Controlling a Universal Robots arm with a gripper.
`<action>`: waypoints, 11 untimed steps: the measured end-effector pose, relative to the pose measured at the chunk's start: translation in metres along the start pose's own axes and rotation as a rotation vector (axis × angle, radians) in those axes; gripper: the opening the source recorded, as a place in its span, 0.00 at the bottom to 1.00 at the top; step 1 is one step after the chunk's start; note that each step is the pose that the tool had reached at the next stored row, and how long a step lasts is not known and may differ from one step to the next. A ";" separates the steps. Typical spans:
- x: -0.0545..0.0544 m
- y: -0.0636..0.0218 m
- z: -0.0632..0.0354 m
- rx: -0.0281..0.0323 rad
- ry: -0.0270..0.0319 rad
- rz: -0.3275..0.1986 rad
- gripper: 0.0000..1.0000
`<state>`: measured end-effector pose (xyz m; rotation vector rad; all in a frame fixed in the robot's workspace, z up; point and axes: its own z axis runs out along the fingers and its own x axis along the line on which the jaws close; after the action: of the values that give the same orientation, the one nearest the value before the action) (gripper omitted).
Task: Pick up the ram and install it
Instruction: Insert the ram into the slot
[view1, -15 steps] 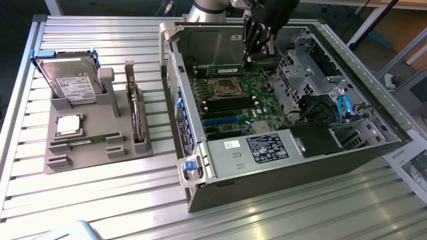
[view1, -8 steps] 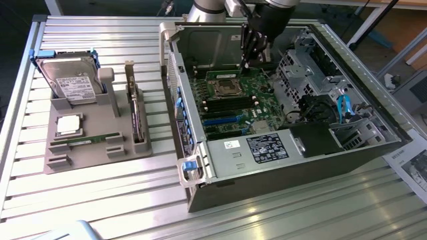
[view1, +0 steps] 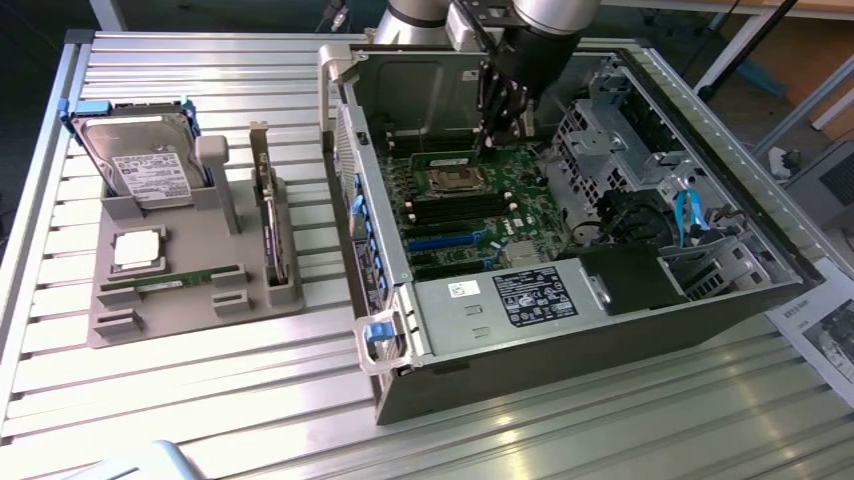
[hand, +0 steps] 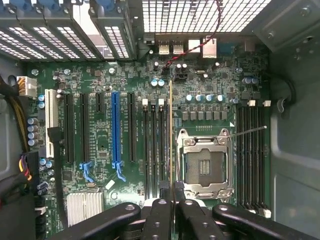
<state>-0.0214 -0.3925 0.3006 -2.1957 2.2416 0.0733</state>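
At the exterior view's left sits a grey moulded parts holder; inside the open dark computer case, the black gripper pinches the thin green ram stick over the black memory slots. Installation is in hand; seating needs exact slot alignment.
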 end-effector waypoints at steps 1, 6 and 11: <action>0.000 0.0000 0.0014 0.0000 0.0001 0.000 0.12; 0.000 -0.0003 0.0104 -0.0001 0.0000 0.000 0.12; 0.001 -0.0006 0.0206 0.0000 0.0000 0.000 0.12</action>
<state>-0.0215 -0.3925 0.2799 -2.1957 2.2416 0.0733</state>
